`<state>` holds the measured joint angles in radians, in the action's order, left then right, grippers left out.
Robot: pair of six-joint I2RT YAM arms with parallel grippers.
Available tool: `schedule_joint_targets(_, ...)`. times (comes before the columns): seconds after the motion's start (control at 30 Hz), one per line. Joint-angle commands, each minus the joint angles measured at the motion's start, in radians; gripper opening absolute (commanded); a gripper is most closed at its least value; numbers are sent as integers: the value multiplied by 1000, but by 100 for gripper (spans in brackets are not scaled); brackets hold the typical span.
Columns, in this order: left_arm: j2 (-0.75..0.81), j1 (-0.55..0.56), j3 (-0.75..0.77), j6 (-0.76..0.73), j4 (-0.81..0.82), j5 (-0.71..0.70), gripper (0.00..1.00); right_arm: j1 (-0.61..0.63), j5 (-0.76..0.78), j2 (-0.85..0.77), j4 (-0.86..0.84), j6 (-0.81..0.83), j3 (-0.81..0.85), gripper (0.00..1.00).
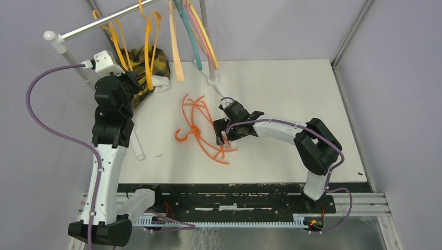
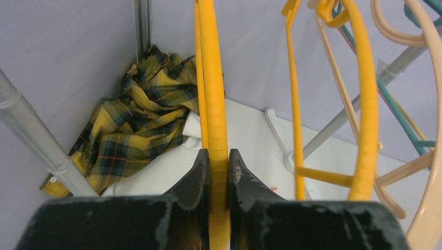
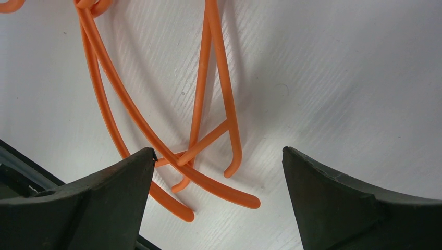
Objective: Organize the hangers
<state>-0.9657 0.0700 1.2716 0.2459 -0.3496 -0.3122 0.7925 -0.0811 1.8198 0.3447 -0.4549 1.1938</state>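
Note:
Orange hangers [image 1: 200, 127] lie tangled on the white table; in the right wrist view their arm ends [image 3: 208, 104] rest on the table between and just beyond my fingers. My right gripper [image 1: 221, 130] [image 3: 218, 150] hangs open just over them, holding nothing. My left gripper [image 1: 138, 82] [image 2: 219, 156] is shut on the arm of a yellow hanger [image 1: 150, 57] [image 2: 215, 94] at the rack rail [image 1: 104, 23]. More hangers hang from the rail: another yellow one [image 2: 365, 104], a peach one [image 1: 177, 57] [image 2: 427, 156], and teal, pink and yellow ones [image 1: 198, 36].
A yellow-black plaid cloth [image 1: 159, 65] [image 2: 135, 120] lies bunched in the back left corner, under the rail. The rack's upright pole [image 2: 31, 135] stands at the left and its white foot [image 1: 216, 83] rests on the table left of the orange hangers. Grey walls close in the back and sides.

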Motion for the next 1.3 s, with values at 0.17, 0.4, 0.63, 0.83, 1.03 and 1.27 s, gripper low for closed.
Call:
schedule_joint_targets(0.17,-1,9,-73,-93,282,-54,3,-7,-31,20,-26,-5,55,100)
schedule_joint_targets(0.4,-48,10,-66,-110,297,-82,3,-7,-47,32,-16,-6,68,100)
schedule_joint_targets(0.63,-91,12,-68,-102,264,-37,3,-10,-63,53,-23,-16,78,100)
schedule_joint_targets(0.83,-16,15,-203,-73,279,-32,3,-10,-81,65,-34,-20,79,100)
schedule_joint_targets(1.03,113,56,-289,-63,262,-40,3,-10,-103,81,-46,-25,82,100)
schedule_joint_targets(1.27,220,183,-279,-96,177,-90,3,-10,-126,97,-72,-51,81,100)
